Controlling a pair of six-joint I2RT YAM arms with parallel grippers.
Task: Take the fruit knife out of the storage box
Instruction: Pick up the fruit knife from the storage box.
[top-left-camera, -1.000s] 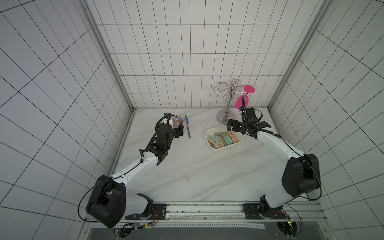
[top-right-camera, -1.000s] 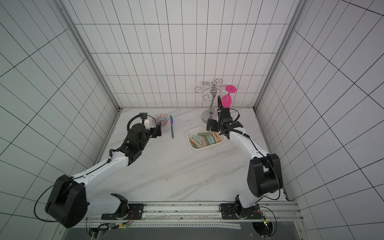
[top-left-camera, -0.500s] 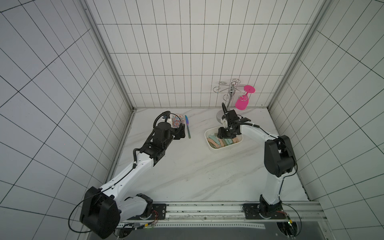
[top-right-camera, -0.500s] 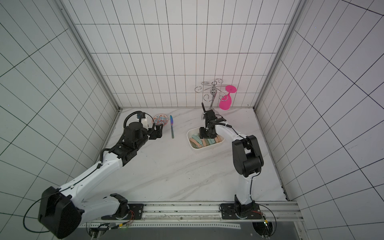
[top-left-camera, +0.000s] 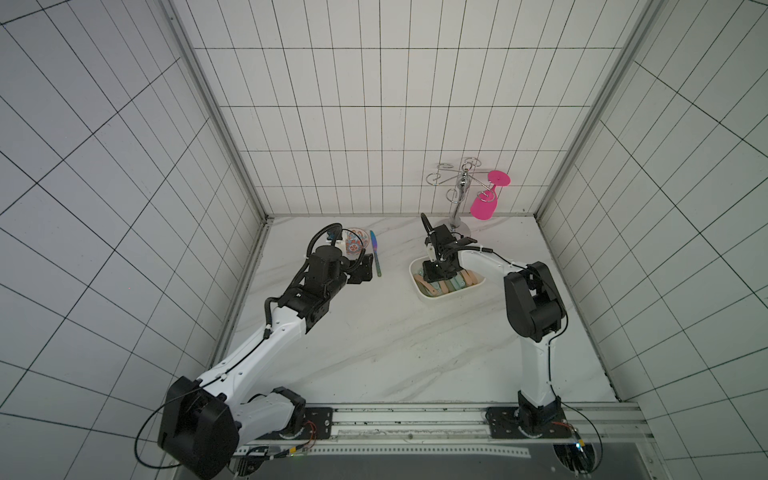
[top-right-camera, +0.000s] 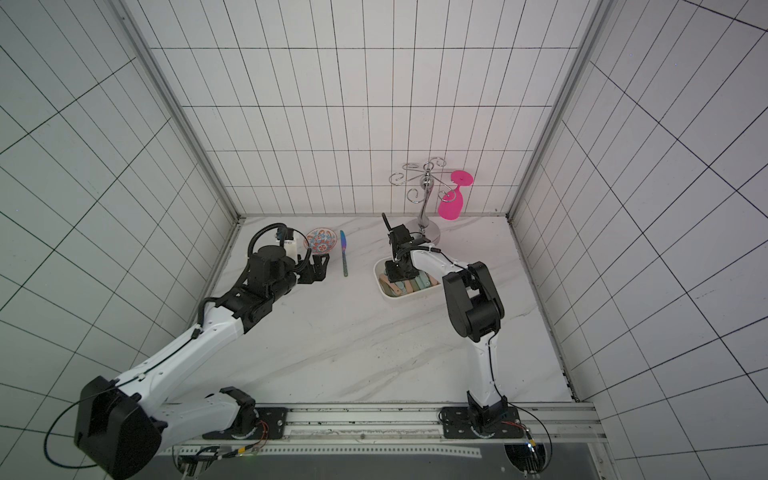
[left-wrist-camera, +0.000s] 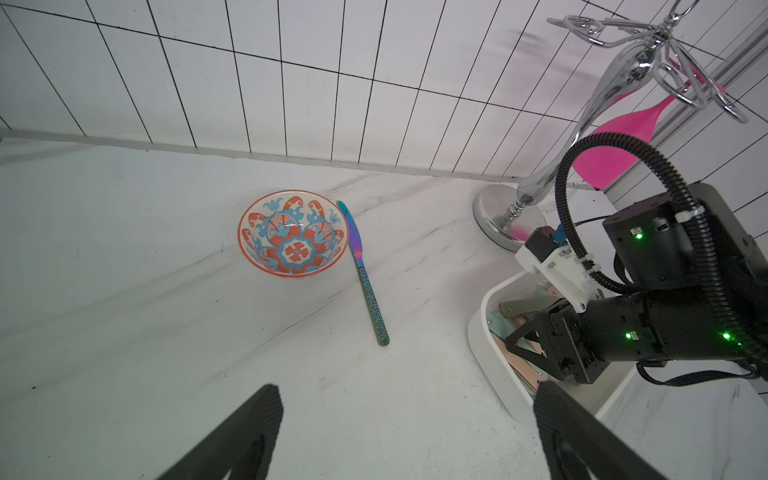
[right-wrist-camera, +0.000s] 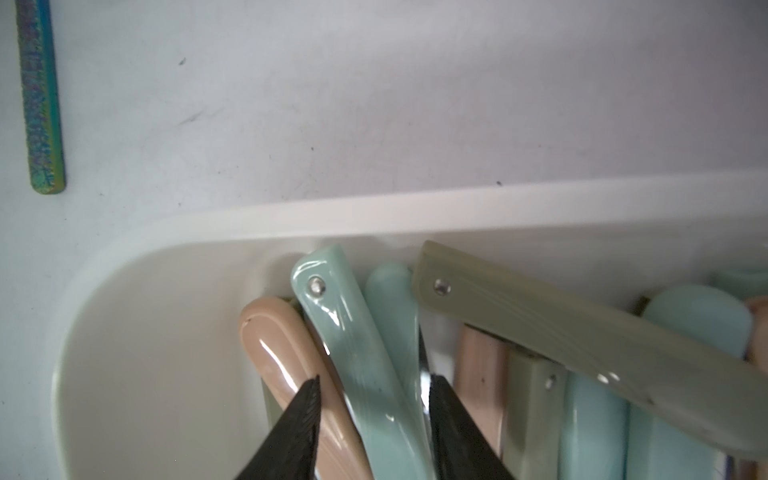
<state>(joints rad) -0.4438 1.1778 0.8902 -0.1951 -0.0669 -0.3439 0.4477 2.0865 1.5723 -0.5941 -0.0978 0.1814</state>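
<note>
My left gripper (left-wrist-camera: 407, 399) hangs wide open near the patterned bowl (left-wrist-camera: 293, 237) and iridescent table knife (left-wrist-camera: 365, 278), parked clear of the job, I judge. Further right, the right gripper (right-wrist-camera: 374, 386) sits inside the white storage box (right-wrist-camera: 291, 212), jaws straddling a mint-green folding fruit knife (right-wrist-camera: 353, 340) among other pastel handles. Whether they pinch it I cannot tell: the handle runs out of frame, and from above the wrist hides the contact.

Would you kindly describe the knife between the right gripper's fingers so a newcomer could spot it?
Near the chrome cup stand sits the white rounded plastic storage box. The right gripper reaches into it, straddling a mint-green knife handle. It alone pairs that colour with a silver rivet, lying between a tan handle and a paler blue one.
</note>
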